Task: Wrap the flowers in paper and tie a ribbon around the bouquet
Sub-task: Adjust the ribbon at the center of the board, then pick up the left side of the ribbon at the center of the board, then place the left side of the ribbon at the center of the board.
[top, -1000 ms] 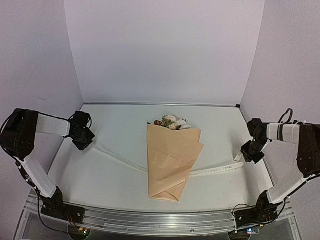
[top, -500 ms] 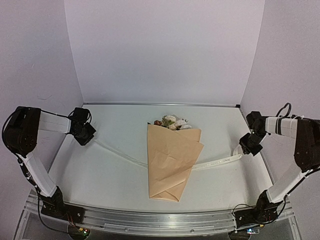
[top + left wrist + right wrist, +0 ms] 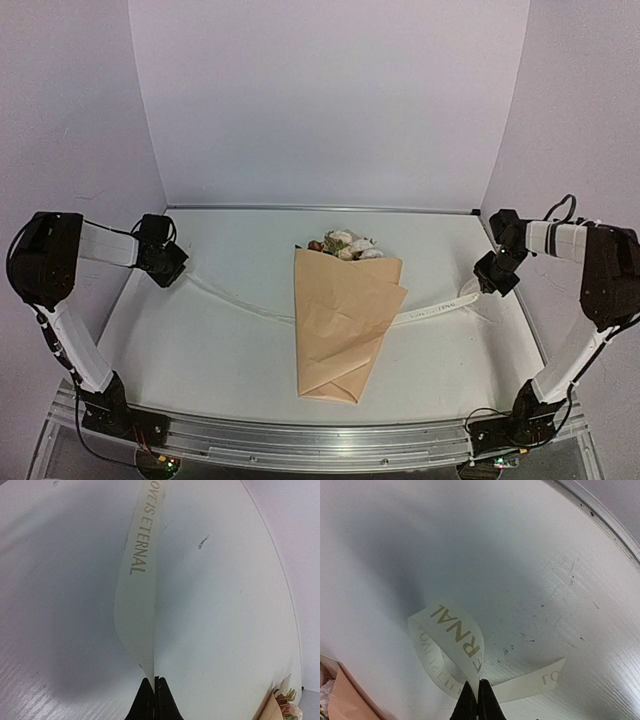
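Observation:
The bouquet lies in the middle of the table: a tan paper [image 3: 343, 325] cone with its point toward me and the flowers [image 3: 343, 245] showing at its far, wide end. The cream ribbon [image 3: 240, 306] runs across the table and passes under the cone. My left gripper [image 3: 167, 272] is shut on the ribbon's left end [image 3: 137, 605]; its black fingertips [image 3: 149, 700] pinch it. My right gripper [image 3: 492, 283] is shut on the right end [image 3: 457, 635], which curls in a loop with a loose tail [image 3: 540, 680] lying flat.
White walls enclose the table on three sides. The table's raised metal edge [image 3: 600, 522] runs close to the right gripper. A corner of the cone [image 3: 342, 700] shows low in the right wrist view.
Both grippers have moved away from me toward the back of the table, each carrying its ribbon end. The ribbon now crosses higher on the cone. The bouquet has not moved.

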Tool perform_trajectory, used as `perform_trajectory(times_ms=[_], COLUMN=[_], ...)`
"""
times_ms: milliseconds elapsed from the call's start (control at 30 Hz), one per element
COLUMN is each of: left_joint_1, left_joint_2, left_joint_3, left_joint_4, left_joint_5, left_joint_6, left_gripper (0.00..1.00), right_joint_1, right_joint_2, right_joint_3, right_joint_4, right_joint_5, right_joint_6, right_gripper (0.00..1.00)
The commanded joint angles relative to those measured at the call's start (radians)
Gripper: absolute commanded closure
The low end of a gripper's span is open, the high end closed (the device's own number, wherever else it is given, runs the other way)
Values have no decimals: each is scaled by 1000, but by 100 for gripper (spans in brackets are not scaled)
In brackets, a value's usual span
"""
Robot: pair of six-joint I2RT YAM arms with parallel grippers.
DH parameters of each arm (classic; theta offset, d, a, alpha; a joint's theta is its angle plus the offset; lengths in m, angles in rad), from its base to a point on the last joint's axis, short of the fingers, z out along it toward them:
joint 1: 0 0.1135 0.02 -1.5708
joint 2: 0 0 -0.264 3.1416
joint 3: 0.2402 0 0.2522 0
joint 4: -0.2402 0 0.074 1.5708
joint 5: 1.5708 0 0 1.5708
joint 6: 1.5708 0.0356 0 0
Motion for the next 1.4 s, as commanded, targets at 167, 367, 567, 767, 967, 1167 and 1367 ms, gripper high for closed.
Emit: perform_trajectory(times_ms=[167, 367, 567, 767, 967, 1167, 1367], left_joint_1=[3, -23, -270, -541, -739, -855, -913], left_joint_2=[-69, -125, -90, 97, 357, 599, 591], left_joint_3=[-41, -59, 128, 436, 774, 1116, 1129], left_joint_4=[199, 410, 411, 210, -125, -404, -328], left_joint_5=[53, 278, 548, 746, 812, 749, 695], left_joint_6=[46, 149, 470, 723, 965, 1144, 1218], left_gripper=[100, 100, 100, 100, 100, 100, 100], right_joint_1=[7, 57, 111, 154, 168, 166, 166], right_joint_2=[-31, -131, -178, -180, -168, -73, 7], right_joint_3=[33, -43, -86, -93, -91, -15, 60], right_joint_4=[13, 51, 46, 57, 59, 55, 46], right_joint_5=[-80, -119, -149, -170, -190, -249, -297], right_joint_6=[-46, -62, -78, -73, -75, -99, -83], right_gripper=[100, 100, 100, 100, 100, 100, 100])
